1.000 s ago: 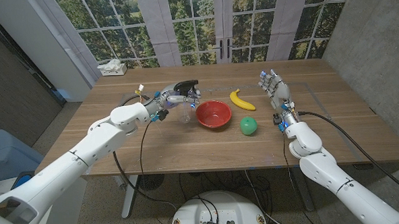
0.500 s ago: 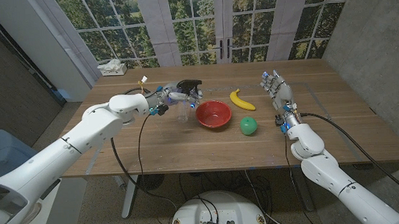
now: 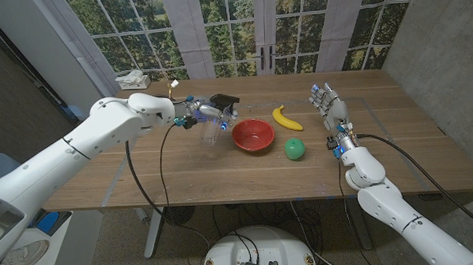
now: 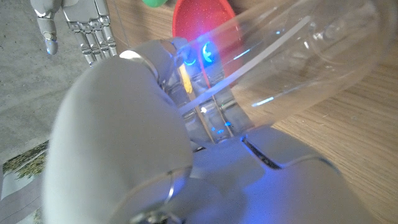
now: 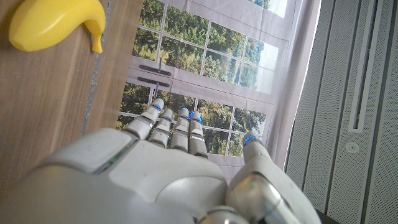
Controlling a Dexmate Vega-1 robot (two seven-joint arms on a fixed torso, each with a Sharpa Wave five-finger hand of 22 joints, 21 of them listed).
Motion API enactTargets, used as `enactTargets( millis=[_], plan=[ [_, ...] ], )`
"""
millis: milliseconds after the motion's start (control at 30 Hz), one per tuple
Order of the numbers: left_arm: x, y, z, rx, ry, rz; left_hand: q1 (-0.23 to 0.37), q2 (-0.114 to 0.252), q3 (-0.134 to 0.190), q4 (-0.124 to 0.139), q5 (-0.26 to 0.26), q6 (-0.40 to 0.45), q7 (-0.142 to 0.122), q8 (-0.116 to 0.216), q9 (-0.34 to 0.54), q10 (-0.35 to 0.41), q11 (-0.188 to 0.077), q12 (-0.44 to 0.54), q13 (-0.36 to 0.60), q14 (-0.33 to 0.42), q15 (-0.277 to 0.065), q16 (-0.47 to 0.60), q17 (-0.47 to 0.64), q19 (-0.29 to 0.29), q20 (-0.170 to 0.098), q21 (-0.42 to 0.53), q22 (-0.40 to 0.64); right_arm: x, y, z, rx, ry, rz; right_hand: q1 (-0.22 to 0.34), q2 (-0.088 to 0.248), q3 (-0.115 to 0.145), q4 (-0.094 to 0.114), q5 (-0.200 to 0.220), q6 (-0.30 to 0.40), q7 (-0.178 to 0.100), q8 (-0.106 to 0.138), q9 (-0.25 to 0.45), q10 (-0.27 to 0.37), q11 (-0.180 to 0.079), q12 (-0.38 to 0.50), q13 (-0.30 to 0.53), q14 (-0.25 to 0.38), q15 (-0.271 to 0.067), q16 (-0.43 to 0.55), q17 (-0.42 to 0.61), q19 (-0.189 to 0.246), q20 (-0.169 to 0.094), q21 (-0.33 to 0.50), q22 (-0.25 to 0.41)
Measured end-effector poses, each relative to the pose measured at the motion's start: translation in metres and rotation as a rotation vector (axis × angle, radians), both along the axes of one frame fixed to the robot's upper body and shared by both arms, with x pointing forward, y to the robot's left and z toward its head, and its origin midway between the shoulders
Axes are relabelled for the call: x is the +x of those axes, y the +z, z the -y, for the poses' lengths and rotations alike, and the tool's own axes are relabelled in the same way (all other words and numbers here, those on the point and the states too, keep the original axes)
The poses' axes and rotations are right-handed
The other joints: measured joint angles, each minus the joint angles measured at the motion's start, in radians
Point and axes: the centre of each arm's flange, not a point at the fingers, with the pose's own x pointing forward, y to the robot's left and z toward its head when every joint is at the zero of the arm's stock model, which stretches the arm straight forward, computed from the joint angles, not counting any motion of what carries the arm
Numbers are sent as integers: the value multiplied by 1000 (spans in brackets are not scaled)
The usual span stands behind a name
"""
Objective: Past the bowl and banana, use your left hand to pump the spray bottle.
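Over on the wooden worktop [image 3: 222, 173], the left hand [image 3: 204, 112] is gripping the clear spray bottle [image 3: 215, 127], its fingers wrapping around the neck just under the black spray head [image 3: 224, 100]. From the head view the bottle is held tilted in the air just beside the red bowl [image 3: 253, 135], on the robot's left of it. The left wrist view is showing the transparent bottle body [image 4: 298, 56] pressing against the hand [image 4: 205, 112], with the bowl [image 4: 202, 15] beyond it. A yellow banana [image 3: 285, 118] is lying just behind the bowl, and a green ball [image 3: 294, 149] is sitting near the bowl's other side. The right hand [image 3: 325, 101] is holding nothing, its fingers reaching up straight and slightly apart, well apart from the bottle. A white box [image 3: 133, 79] is resting at the far left corner.
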Motion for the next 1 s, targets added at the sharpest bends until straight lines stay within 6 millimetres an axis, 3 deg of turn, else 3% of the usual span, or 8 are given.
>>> enactTargets(
  millis=[400,1000],
  plan=[
    [-4,15,0,122,52,-37,0,0,1,1,3,0,7,-13,0,8,15,-10,0,0,0,0,0,5,-1,42,-14,0,-1,-1,0,4,4,0,0,0,-9,0,4,-4,0,0,0,0,0,0,0,0,0,0,0,0,0,0],
    [-2,22,0,143,151,-45,9,-9,1,1,11,5,13,-21,8,15,21,-9,16,2,2,0,31,13,2,81,-22,5,1,-2,-1,8,-1,0,0,0,-9,0,4,-4,0,0,4,-4,0,0,0,0,0,0,0,0,0,0]
  ],
)
